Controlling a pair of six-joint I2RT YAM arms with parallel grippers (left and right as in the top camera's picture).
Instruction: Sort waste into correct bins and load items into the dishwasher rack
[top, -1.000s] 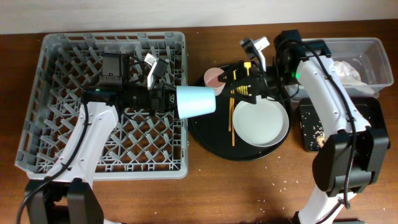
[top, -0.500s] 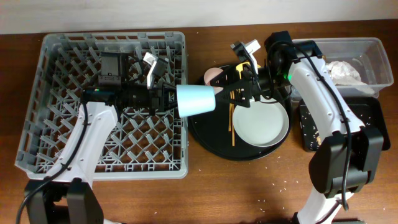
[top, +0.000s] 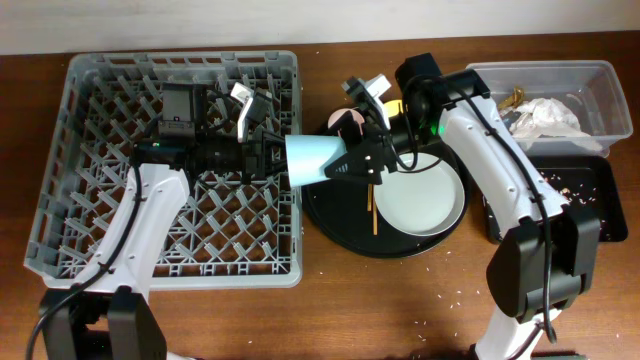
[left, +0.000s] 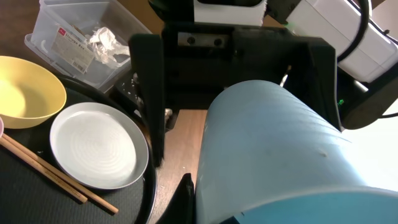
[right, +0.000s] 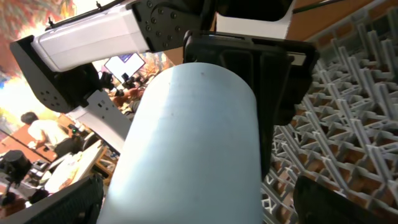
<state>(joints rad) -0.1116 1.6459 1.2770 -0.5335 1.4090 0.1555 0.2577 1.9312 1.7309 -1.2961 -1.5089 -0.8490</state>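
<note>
My left gripper is shut on the rim of the light-blue cup and holds it sideways over the right rim of the grey dishwasher rack. My right gripper is open, with its fingers on either side of the cup's free end and a gap on both sides; the cup fills the right wrist view. The pink cup, the grey plate, the chopsticks and the yellow bowl lie on the round black tray.
The clear tub at the back right holds crumpled napkins and a wrapper. The black rectangular tray in front of it holds brown scraps. Crumbs lie on the table near the front.
My right gripper has swung left across the round tray and now straddles the free end of the light-blue cup. My left arm and the cup have stayed put.
</note>
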